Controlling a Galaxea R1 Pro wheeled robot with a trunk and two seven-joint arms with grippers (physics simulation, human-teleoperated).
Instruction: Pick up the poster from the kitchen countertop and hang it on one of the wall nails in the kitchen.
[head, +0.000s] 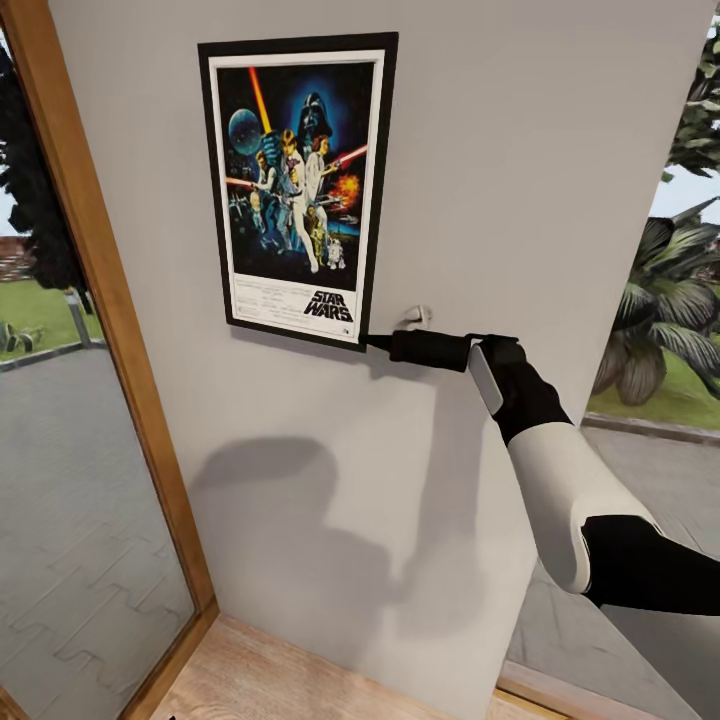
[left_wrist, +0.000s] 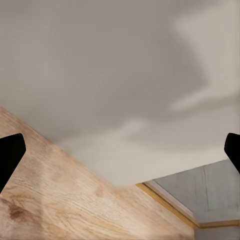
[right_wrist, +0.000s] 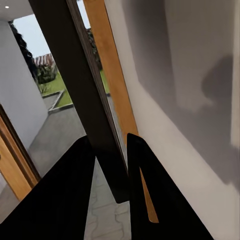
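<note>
While the rectangular black-framed Star Wars poster (head: 297, 190) with its white border sits flat against the pale grey wall (head: 520, 180) in the upper left of the head view, the right end effector (head: 378, 343) pinches its lower right corner, and the right wrist view shows both black fingers (right_wrist: 65, 200) closed tight on the dark frame edge (right_wrist: 82, 90). Whether the frame is actually hooked on a nail cannot be told, since no nail shows above it; a small pale peg (head: 416, 317) juts from the wall just above the black wrist. Judging from that, the main risk is letting go too soon: if nothing bears the top edge, the poster would slide down the wall to the wooden floor (head: 300, 680). A corner grip also gives poor leverage, so any sideways tug could tilt the frame or lift it off its support. Low in its own view, the left end effector (left_wrist: 120, 155) hangs wide open, empty, facing floor and wall.
</note>
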